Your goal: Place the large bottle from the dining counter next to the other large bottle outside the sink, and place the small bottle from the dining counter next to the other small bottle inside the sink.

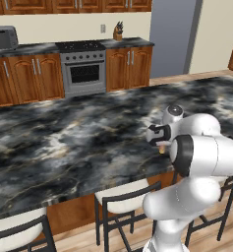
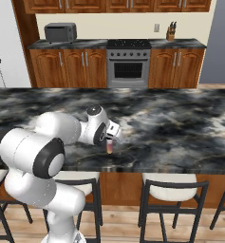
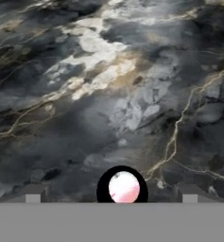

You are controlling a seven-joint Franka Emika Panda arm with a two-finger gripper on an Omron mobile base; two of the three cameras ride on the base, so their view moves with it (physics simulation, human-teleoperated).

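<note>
The large bottle, pink fading to orange at its base, stands near the front edge of the marbled dining counter. My gripper hangs directly over it, open and pointing down. From the left the bottle's orange base peeks out under the gripper. In the hand view the bottle's top is a dark ring with pink inside, between the fingertips of the gripper, touching neither. The small bottle, the sink and the other bottles are out of view.
Stools with pale seats stand under the counter's near edge. Across the aisle are wood cabinets, a steel stove, a toaster oven and a knife block. The dining counter's top stretches wide to the left.
</note>
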